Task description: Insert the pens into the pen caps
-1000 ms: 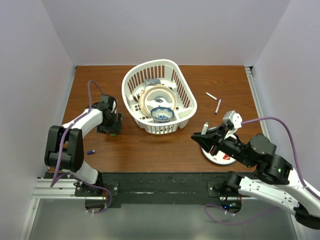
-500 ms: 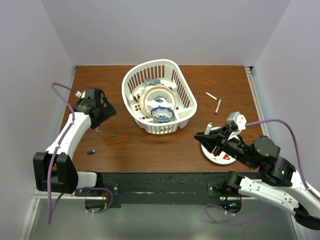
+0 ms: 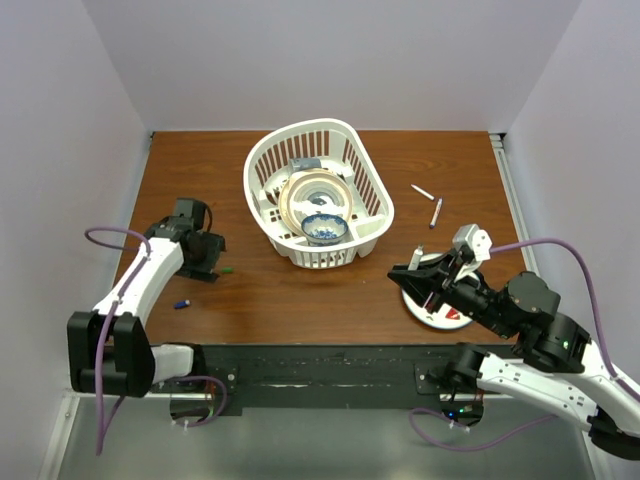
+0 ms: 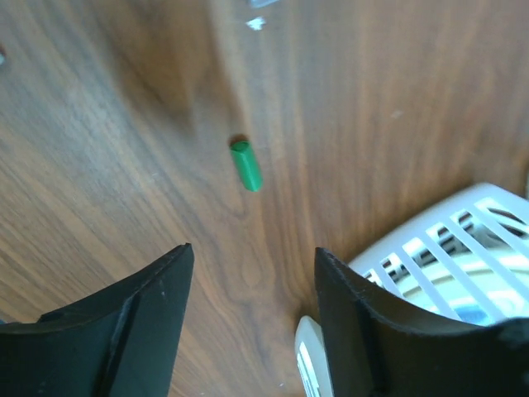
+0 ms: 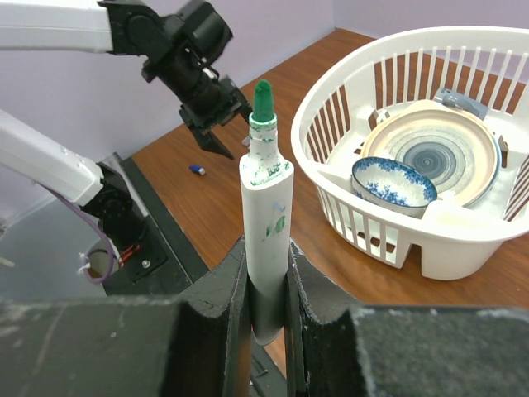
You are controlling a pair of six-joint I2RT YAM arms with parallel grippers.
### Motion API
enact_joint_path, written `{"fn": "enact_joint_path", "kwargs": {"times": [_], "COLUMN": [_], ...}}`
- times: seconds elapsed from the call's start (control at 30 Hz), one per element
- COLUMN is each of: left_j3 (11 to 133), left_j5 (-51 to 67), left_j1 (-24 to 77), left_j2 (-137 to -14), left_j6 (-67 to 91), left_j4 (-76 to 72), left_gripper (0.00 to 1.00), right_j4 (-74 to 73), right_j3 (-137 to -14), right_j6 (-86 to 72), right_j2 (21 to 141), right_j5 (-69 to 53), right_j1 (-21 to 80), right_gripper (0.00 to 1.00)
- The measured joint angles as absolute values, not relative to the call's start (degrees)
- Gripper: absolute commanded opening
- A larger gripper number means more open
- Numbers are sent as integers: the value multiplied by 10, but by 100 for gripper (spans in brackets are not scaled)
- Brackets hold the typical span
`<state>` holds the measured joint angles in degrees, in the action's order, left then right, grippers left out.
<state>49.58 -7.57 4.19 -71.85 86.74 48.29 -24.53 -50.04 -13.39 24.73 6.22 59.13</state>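
Left gripper point(image 4: 252, 256): jaws spread wide, nothing between them, fingers touching nothing. It hangs over the brown wooden table point(image 3: 300, 295).
- Small green tubular pen cap point(image 4: 245, 165) lies flat on the wood beyond the fingertips and apart from them. In the left wrist view its long axis runs nearly up-frame with a slight lean.
- In the top view the same cap point(image 3: 227, 269) sits just beside the left gripper point(image 3: 203, 262), between it and the white slatted plastic basket point(image 3: 300, 127).

Right gripper point(image 5: 266, 256): clenched on a white-barrelled marker pen point(image 5: 266, 198), both fingers pressed against the lower barrel.
- The pen stands upright in the wrist view, in line with the fingers, with its bare green nib past the fingertips. Green smears show on the barrel.
- From above, the right gripper point(image 3: 410, 275) is raised off the table and the pen point(image 3: 417, 255) shows only as a short white stub.

Seen only from above:
- Two more slim white pens point(image 3: 422, 191) point(image 3: 436, 212) lie flat on the far right of the table, near each other and well apart from both grippers.

Seen in two views:
- Tiny blue cap point(image 3: 181, 303) lies near the table's front left edge; the right wrist view also shows it point(image 5: 197, 169).
- The basket wall point(image 5: 372, 231) encloses a blue-patterned bowl point(image 5: 393, 182).
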Motion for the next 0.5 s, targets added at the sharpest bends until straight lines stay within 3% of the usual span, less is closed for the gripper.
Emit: {"fn": "enact_joint_path", "kwargs": {"times": [0.5], "left_j3": [508], "left_j5": [-84], "left_j1": [42], "left_j2": [-842], "left_j6": [954], "left_j4": [484], "left_gripper": [54], "right_j4": [-245], "right_j3": [-500], "right_j6": [-121], "right_j2": [259], "right_j5": [59], "right_j1": [591], "right_gripper": [4]}}
